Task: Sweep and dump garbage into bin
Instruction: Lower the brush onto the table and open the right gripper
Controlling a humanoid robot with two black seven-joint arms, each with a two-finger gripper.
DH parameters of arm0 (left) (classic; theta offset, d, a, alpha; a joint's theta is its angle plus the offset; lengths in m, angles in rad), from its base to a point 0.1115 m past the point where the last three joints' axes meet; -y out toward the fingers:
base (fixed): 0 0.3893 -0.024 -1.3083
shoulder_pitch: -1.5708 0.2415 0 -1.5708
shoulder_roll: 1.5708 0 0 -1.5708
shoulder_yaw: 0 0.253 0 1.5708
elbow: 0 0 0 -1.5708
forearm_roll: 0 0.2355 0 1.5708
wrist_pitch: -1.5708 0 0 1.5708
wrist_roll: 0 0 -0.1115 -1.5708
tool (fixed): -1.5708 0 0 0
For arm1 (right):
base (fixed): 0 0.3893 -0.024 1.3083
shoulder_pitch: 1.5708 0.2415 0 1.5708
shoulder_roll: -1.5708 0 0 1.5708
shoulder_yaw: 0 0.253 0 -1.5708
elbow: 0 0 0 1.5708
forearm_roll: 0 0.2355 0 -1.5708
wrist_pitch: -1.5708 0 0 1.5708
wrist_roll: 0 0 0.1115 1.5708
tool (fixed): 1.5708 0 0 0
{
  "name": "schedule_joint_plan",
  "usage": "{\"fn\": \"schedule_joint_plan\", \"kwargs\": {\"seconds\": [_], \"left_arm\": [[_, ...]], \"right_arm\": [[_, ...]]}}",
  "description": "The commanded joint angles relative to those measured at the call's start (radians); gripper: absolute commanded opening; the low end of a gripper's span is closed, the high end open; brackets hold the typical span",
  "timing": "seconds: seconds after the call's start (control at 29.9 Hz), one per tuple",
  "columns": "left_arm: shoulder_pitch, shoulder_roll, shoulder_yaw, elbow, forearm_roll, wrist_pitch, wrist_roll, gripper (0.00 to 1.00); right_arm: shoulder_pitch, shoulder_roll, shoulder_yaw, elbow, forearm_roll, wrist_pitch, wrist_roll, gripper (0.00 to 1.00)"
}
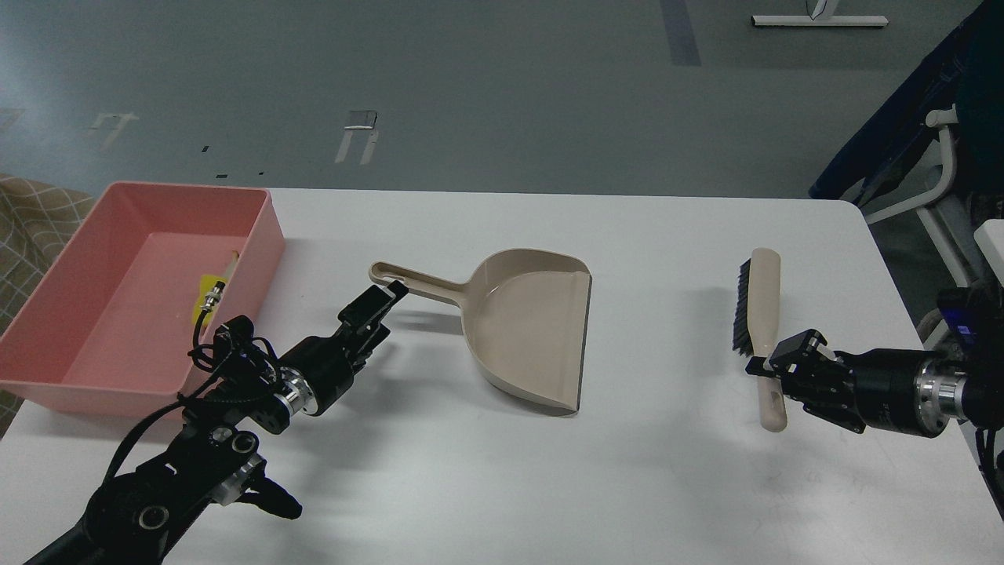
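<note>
Inside the bin [259, 235], garbage [210, 292] apparently lies lengthwise, front-to-back.

On the white surface [627, 471], the garbage [210, 294] lies inside the pink bin [47, 314]. The left gripper [384, 302] sits at the beige dustpan [525, 329] handle, possibly touching it. The right gripper [765, 365] clasps the brush [762, 314] handle.

Lab-like room: grey taped floor [471, 94], bare white table [627, 471].
</note>
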Motion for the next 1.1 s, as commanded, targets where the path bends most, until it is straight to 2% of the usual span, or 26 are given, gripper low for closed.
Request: {"fn": "schedule_joint_plan", "kwargs": {"seconds": [0.0,0.54,0.77,1.07], "left_arm": [[0.004,0.001,-0.003,-0.005,0.000,0.000,-0.002,0.98],[0.002,0.001,-0.005,-0.007,0.002,0.000,-0.002,0.98],[0.002,0.001,-0.008,-0.007,0.002,0.000,-0.002,0.98],[0.002,0.009,-0.009,-0.014,0.002,0.000,0.000,0.98]], "right_arm": [[-0.013,-0.001,0.000,0.011,-0.018,0.000,-0.002,0.00],[-0.033,-0.011,0.003,0.036,-0.158,0.000,0.001,0.00],[-0.033,-0.011,0.001,0.060,-0.244,0.000,0.038,0.00],[-0.033,-0.009,0.003,0.065,-0.261,0.000,0.044,0.00]]}}
